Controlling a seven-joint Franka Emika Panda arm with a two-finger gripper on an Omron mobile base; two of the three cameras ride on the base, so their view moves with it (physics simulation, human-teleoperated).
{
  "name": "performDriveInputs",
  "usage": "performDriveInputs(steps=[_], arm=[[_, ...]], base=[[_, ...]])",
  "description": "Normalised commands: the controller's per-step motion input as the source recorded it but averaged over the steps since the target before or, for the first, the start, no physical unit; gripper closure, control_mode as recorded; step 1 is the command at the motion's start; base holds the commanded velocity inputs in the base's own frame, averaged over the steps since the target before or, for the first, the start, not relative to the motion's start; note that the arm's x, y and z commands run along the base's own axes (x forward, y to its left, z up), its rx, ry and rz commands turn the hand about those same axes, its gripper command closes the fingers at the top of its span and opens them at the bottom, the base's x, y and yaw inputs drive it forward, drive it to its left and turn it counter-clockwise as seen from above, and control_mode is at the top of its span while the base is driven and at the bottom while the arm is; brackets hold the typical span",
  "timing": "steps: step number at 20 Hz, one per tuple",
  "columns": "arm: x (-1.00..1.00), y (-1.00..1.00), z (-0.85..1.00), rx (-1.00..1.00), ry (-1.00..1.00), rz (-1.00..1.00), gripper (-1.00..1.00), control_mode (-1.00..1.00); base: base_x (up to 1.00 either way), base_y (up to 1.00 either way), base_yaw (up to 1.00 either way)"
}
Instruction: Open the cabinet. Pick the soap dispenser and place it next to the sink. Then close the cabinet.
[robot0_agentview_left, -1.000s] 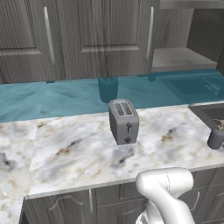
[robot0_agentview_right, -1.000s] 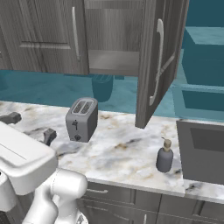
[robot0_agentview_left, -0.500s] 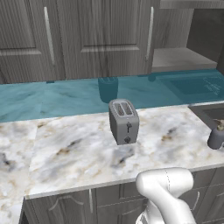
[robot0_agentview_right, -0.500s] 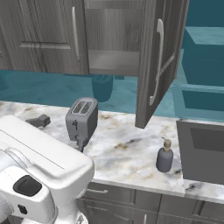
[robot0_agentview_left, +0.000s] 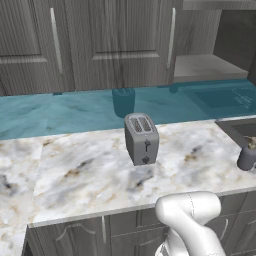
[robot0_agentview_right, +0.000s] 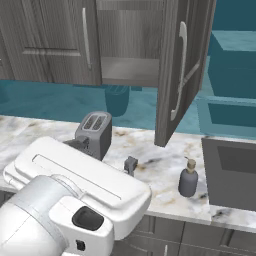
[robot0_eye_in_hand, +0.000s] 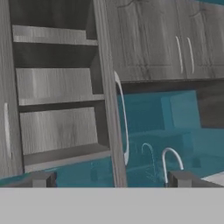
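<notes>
- Left base view: the toaster (robot0_agentview_left: 142, 138) stands upright at the centre of the marble worktop (robot0_agentview_left: 85, 175). The soap dispenser (robot0_agentview_left: 247, 157) stands at 3 o'clock of the toaster, at the picture's right edge, just beside the near corner of the sink (robot0_agentview_left: 239, 131). The cabinet (robot0_agentview_left: 120, 45) fills the 12 o'clock area; its shelf (robot0_agentview_left: 205, 67) lies exposed at 1 o'clock.
- Right base view: the cabinet's right door (robot0_agentview_right: 179, 75) stands swung outward, with its vertical bar handle (robot0_agentview_right: 180, 70) facing the camera; the left door (robot0_agentview_right: 55, 40) is shut. The soap dispenser stands upright on the worktop at 4 o'clock of the open door's lower edge, apart from it, and just beside the sink's left rim at 3 o'clock. The toaster stands at 9 o'clock of the dispenser, well apart. One dark fingertip (robot0_agentview_right: 130, 164) of the gripper shows between toaster and dispenser, above the worktop.
- Hand view: the gripper (robot0_eye_in_hand: 111, 179) has its jaws spread wide, with nothing between them. The open door's edge runs vertically through the centre. Bare shelves lie at 9 o'clock. A curved faucet (robot0_eye_in_hand: 171, 157) shows at 5 o'clock.
</notes>
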Motion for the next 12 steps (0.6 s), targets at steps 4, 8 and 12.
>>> performDriveInputs(steps=[4,8,12], arm=[[0.28,-0.34,-0.14,0.00,0.00,0.13,-1.00,-1.00],[0.24,-0.40,-0.06,0.03,0.00,0.25,-1.00,-1.00],[0.00,-0.38,0.00,0.04,0.00,0.33,-1.00,-1.00]], base=[[0.00,0.00,0.00],[0.00,0.00,0.00],[0.00,0.00,0.00]])
